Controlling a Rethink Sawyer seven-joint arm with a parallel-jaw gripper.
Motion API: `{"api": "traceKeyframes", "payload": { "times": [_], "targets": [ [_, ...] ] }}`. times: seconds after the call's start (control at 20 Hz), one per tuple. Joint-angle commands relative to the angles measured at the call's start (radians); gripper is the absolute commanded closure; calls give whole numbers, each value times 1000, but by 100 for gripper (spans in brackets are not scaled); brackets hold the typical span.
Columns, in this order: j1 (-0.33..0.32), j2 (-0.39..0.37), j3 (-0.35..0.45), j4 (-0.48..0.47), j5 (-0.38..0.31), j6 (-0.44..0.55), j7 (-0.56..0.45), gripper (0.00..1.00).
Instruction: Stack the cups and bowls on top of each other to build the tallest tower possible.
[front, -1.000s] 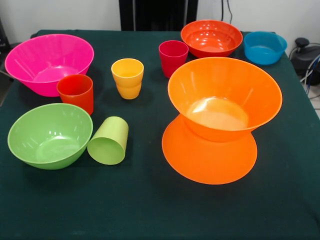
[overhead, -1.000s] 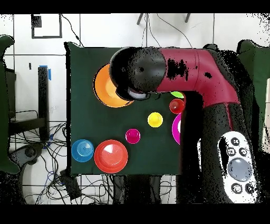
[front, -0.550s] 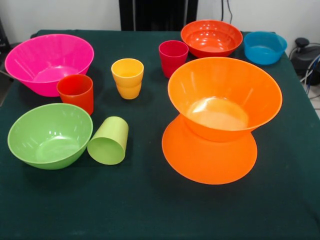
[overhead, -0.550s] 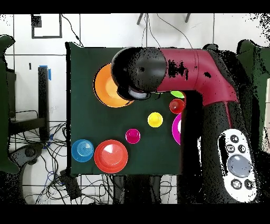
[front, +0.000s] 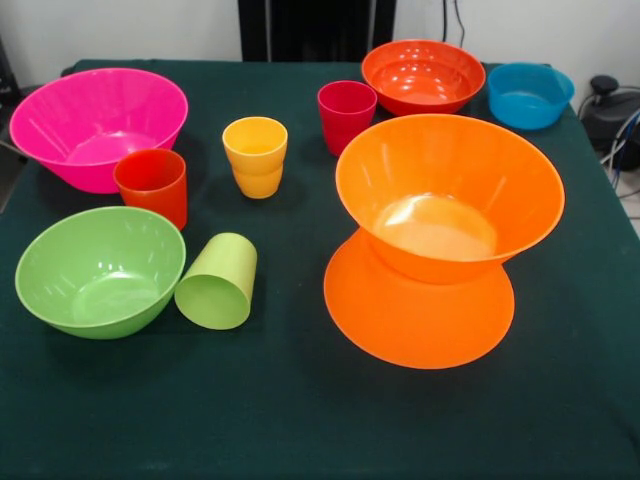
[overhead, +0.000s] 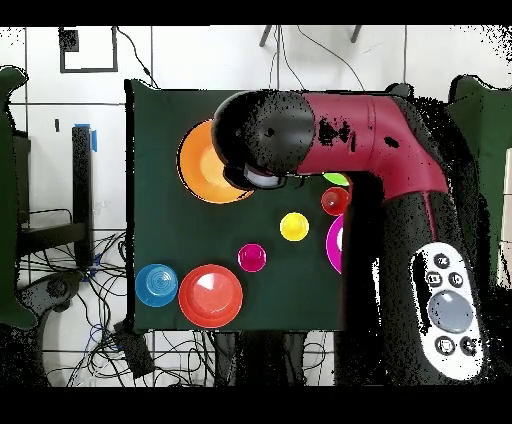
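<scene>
Nothing moved | glossy flared orange bowls (front: 440, 230) base-to-base, hourglass | arm (overhead: 330, 150) overhead

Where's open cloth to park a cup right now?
Free: the near strip in front of the lime green bowl and the two stacked orange bowls, plus the lane between them. Crowded: around the pink bowl, red-orange cup and tipped lime green cup.

Robot arm (overhead: 370, 150) seen only in overhead view. Thick tubular links, dark red shell with black speckled patches. Big rounded black joint housing (overhead: 265, 130) at 1 end; small pale grey ring under its lower edge. Black section runs down alongside red shell. Lower link (overhead: 450, 310) black, carrying light grey oval panel with 1 large round grey button and several small dark buttons.
</scene>
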Motion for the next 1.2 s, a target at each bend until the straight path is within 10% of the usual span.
{"api": "traceKeyframes", "payload": {
  "times": [0.05,1.2],
  "targets": [
    [55,92,-61,6,-61,-56,134,0],
    [65,182,-48,-109,-45,-18,0,0]
  ]
}}
